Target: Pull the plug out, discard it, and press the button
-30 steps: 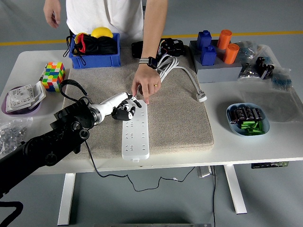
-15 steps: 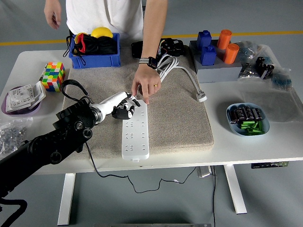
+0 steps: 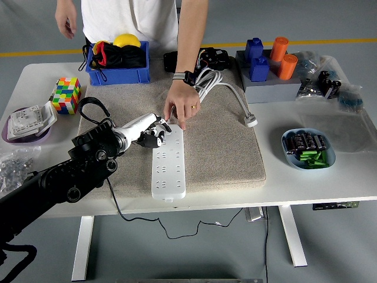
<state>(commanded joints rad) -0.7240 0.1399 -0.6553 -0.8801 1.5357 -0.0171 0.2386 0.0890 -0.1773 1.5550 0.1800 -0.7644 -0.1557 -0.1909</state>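
Left hand [image 3: 154,131] curled at the far left corner of the long white power strip [image 3: 169,163].
Whether I grip anything, I cannot tell; a person's hand [image 3: 182,108] presses that far end. Behind the strip, a blue plastic bin [image 3: 118,72] holds black, red and yellow items.

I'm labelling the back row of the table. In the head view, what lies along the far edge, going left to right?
Rubik's cube → blue bin → cable coil → grey block tray → bagged parts
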